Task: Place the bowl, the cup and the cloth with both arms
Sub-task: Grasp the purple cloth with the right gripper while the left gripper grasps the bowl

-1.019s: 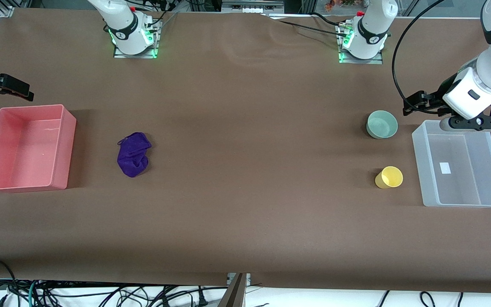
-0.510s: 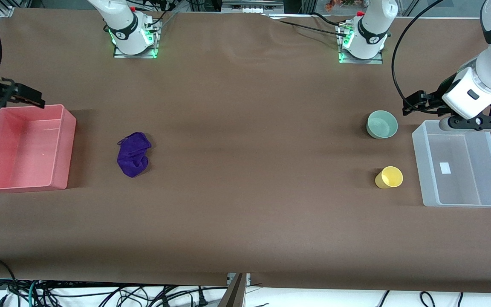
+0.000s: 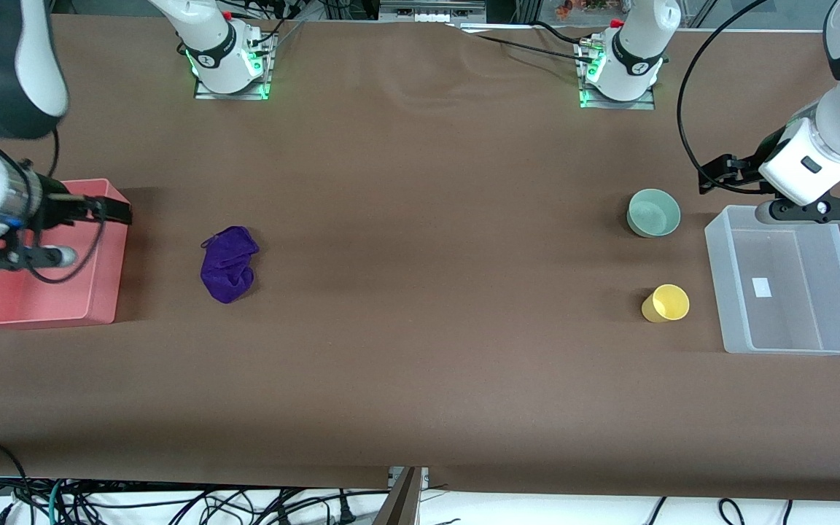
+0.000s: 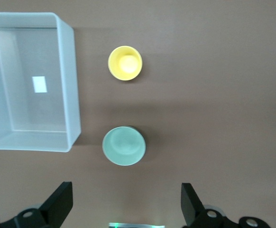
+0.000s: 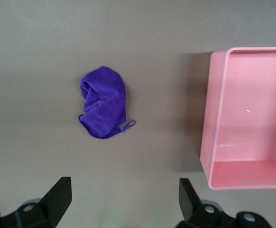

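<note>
My right gripper has swung in from the table's edge at the right arm's end. 1.0 s ago it hung outside the open pink plastic bin; now it hangs over that bin's farther wall, pointing toward the small crumpled deep purple cloth. Its fingers are spread wide with nothing between them, and the right wrist view looks straight down on the cloth, which lies on the brown table cover just beside the pink bin, toward the table's middle, its thin loop on the bin's side. I judge this as the start of my reach for the cloth: the arm is closing the gap, but nothing is grasped yet.

My left gripper has barely shifted across the 3 front pictures. It hovers near the farther corner of the clear frosted plastic bin, at the left arm's end of the table, fingers wide and empty. The small pale mint-green round bowl sits on the table beside that bin's farther corner, and the small plain yellow cup stands nearer the front camera than the bowl, also beside the bin. Neither has moved.

All 3 task things are still on the table and both bins hold nothing, so I judge the placing has not begun.
</note>
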